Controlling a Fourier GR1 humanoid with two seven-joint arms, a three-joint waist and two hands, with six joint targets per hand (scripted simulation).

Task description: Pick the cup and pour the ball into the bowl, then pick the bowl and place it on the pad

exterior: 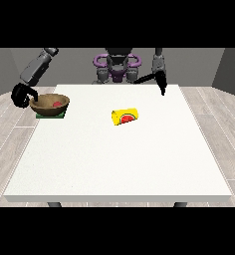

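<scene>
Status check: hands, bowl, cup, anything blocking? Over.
Hand at view's left curled at the bowl rim. Bowl on green pad, red ball inside. Yellow cup lying mid-table. Other hand hangs clear.

Bowl (49,104) sits on pad (51,115); cup (125,117) lies sideways.

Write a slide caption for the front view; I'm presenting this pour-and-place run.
Wooden bowl with red ball on green pad; yellow cup lies on its side mid-table.

large white table (119,164) on dark legs, pale wood-plank floor (219,134), plain grey walls (5,69)
</scene>
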